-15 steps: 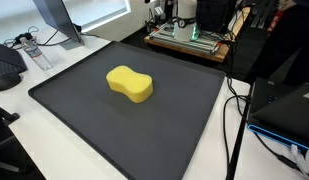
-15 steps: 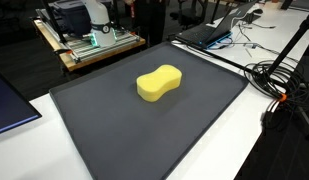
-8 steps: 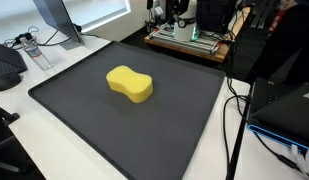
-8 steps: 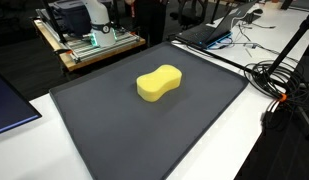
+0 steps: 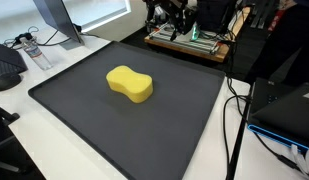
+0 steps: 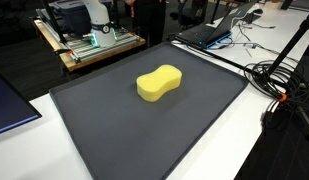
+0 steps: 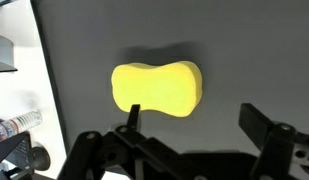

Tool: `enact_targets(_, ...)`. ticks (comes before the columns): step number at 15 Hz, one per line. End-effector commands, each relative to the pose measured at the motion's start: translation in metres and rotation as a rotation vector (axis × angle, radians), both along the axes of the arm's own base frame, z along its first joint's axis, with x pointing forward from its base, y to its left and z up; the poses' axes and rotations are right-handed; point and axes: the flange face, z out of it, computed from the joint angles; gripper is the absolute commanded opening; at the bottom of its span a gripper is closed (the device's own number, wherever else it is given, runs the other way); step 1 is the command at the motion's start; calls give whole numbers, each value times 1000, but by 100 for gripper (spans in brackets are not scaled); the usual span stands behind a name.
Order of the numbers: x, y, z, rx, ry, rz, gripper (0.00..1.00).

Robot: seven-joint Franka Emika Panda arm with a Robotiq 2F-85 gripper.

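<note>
**Sponge not touched yet**

The sponge (image 7: 157,88) lies flat and alone near the middle of the mat (image 7: 244,50). You see it there in both exterior views too (image 5: 130,84) (image 6: 160,82). Nothing holds it and nothing presses on it. As far as the pictures show, no work on it is done: you have not come down to it and you have not closed on it.

The sponge is bright yellow. It is shaped like a peanut, fat at both ends and thin in the middle. Its edges are round, it looks soft and thick, and it looks clean and dry. In the wrist view its long side runs from left to right.

Your gripper (image 7: 192,118) hangs well above the sponge and looks down on it at a slant. It is wide open and has nothing in it. One of its fingers (image 7: 134,112) shows over the sponge's near edge. The other shows over bare mat, off to one side of the sponge, so the gripper is not lined up over the middle.

The mat is dark grey and lies on a white table (image 5: 54,60). A bottle (image 5: 32,50) stands on the table, well apart from the sponge. Cables (image 6: 279,80) lie beside the mat in an exterior view.
</note>
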Motion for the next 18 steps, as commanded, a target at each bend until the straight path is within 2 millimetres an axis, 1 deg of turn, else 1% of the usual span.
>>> enact_targets(1,0,0,1,-1,0,-2,100)
enact_targets(4,1,-4,6,-7,-15,-4,100)
enact_targets(5,6,-1,1,-22,-6,-6,100)
enact_targets(10,28,18,-39,-82,59,-25,100)
enact_targets(14,44,38,-79,-159,103,-66,100)
enact_targets(18,61,55,-114,-238,109,-108,100)
